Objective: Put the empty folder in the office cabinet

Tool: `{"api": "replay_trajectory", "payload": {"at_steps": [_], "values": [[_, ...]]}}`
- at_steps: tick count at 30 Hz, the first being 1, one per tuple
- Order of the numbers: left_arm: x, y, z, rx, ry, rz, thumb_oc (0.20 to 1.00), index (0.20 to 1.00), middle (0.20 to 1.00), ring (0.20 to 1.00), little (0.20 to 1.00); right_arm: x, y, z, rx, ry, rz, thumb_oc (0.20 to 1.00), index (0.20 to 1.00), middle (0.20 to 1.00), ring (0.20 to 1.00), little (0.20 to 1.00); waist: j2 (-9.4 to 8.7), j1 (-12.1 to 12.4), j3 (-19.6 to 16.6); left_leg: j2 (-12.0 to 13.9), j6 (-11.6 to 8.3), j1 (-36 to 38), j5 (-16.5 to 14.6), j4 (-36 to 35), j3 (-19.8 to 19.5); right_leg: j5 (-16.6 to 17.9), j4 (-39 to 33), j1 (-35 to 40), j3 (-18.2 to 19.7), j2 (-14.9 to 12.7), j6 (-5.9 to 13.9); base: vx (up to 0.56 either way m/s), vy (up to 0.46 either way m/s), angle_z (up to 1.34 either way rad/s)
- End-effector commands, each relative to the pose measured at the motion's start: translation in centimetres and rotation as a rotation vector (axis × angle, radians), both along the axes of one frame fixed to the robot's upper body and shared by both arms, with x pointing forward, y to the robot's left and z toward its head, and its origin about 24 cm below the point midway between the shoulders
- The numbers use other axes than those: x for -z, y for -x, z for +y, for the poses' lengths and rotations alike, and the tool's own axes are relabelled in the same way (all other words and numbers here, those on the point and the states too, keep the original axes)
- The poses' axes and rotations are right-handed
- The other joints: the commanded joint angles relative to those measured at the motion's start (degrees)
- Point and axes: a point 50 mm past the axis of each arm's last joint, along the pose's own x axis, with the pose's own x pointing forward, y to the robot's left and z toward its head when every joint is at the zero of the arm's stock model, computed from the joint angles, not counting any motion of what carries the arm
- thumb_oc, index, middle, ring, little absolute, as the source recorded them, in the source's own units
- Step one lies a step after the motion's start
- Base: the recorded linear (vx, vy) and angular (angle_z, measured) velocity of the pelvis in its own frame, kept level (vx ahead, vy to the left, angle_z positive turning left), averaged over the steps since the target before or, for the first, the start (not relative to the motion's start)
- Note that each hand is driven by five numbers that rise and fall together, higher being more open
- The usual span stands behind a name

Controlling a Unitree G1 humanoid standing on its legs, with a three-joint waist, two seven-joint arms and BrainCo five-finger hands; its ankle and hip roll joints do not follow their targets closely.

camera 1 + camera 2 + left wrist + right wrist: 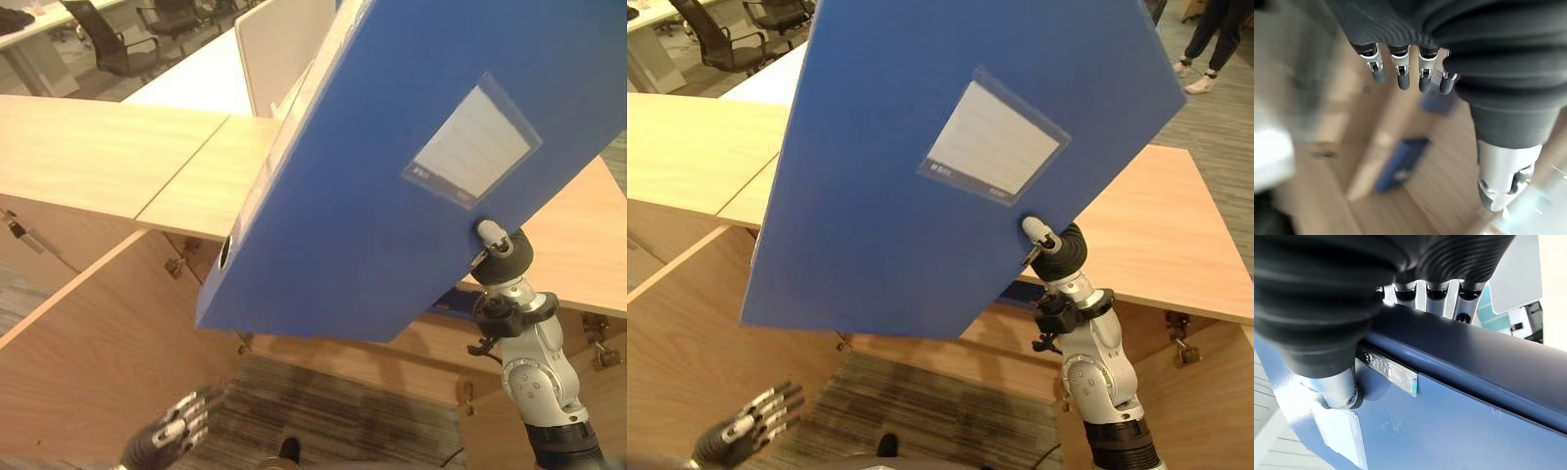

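The right hand [1046, 241] holds the blue folder [921, 166] up in the air above the open wooden cabinet [108, 333], thumb on its labelled face. The right wrist view adds that the fingers [1437, 296] curl over the folder's far edge, pinching it against the thumb. The left hand [171, 431] hangs low at the near left over the carpet, its fingers [1400, 73] loosely straight and holding nothing. In the right eye view, a person's legs [1205, 49] stand at the far right beyond the bench [1156, 235].
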Motion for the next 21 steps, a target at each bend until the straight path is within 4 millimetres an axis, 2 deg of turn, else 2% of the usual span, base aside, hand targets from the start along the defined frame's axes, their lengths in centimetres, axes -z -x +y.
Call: {"api": "replay_trajectory", "payload": {"at_steps": [1,5,9,10,13,16,17,20,21], "values": [[-0.6,-1.5,0.9,0.146,-0.163,-0.063,1.0,1.0,1.0,1.0,1.0,-2.2,-0.1,1.6,-0.086,0.063,-0.131,0.2,0.2,0.2,0.2,0.2,-0.94,1.4,-1.03,4.43,-0.57,2.29,-3.17,0.74,2.51,-0.64,5.23,-5.55,2.35,-5.19,5.81,-0.02,0.009,0.07],[1.9,-1.2,0.8,0.146,-0.329,-0.014,1.0,1.0,1.0,1.0,1.0,-1.6,0.0,2.4,-0.108,0.172,-0.126,0.2,0.2,0.2,0.2,0.2,-1.1,1.46,-0.72,4.2,-0.51,1.96,-3.17,0.74,2.45,-0.61,5.26,-5.94,2.26,-5.29,5.69,-0.01,0.004,0.02],[5.3,-0.9,0.3,0.116,-0.556,0.078,1.0,1.0,1.0,1.0,1.0,-0.1,-0.8,2.3,0.002,0.38,-0.111,0.2,0.2,0.2,0.2,0.2,-1.55,1.44,-0.26,4.16,-0.78,1.89,-3.32,0.74,2.35,-0.48,5.21,-6.13,2.2,-5.33,5.63,0.0,0.0,0.0],[5.3,-0.9,0.2,0.116,-0.556,0.077,1.0,1.0,1.0,1.0,1.0,-0.1,-0.8,2.3,0.002,0.382,-0.113,0.2,0.2,0.2,0.2,0.2,-1.48,1.42,-0.2,4.16,-0.78,1.9,-3.33,0.74,2.34,-0.48,5.2,-6.11,2.19,-5.33,5.64,0.0,0.0,0.0],[7.1,-1.0,-1.0,0.118,-0.568,0.147,1.0,1.0,1.0,1.0,1.0,2.3,-1.8,2.0,0.081,0.55,-0.057,0.2,0.2,0.2,0.2,0.2,-1.42,1.22,0.14,4.14,-0.85,2.02,-3.49,0.74,2.23,-0.56,5.18,-6.05,2.03,-5.33,5.65,0.0,0.0,0.0],[8.0,-0.7,-1.6,0.165,-0.608,0.186,1.0,1.0,1.0,1.0,1.0,4.8,-2.1,1.8,0.143,0.72,-0.023,0.2,0.2,0.2,0.2,0.2,-1.32,1.25,0.49,4.05,-0.89,2.02,-3.59,0.74,2.19,-0.6,5.19,-5.99,1.76,-5.46,5.73,0.0,0.0,0.0],[8.1,-0.7,-1.7,0.164,-0.608,0.185,1.0,1.0,1.0,1.0,1.0,4.8,-2.2,1.8,0.145,0.721,-0.025,0.2,0.2,0.2,0.2,0.2,-1.28,1.19,0.53,4.06,-0.89,2.03,-3.6,0.74,2.17,-0.61,5.2,-5.98,1.74,-5.45,5.73,0.0,0.0,0.0],[8.7,-0.5,-2.0,0.16,-0.632,0.221,1.0,1.0,1.0,1.0,1.0,6.5,-2.1,1.9,0.203,0.876,-0.046,0.2,0.2,0.2,0.2,0.2,-1.25,1.07,0.87,4.03,-0.94,1.91,-3.53,0.74,1.97,-0.71,5.21,-5.98,1.41,-5.47,5.77,0.0,0.0,0.0],[8.8,-1.0,-2.1,0.163,-0.644,0.217,1.0,1.0,1.0,1.0,1.0,7.8,-2.1,1.9,0.215,0.967,-0.043,0.2,0.2,0.2,0.2,0.2,-1.34,1.06,1.05,3.99,-0.97,1.8,-3.5,0.74,1.84,-0.74,5.21,-5.93,1.27,-5.51,5.75,0.0,0.0,0.0]]}}
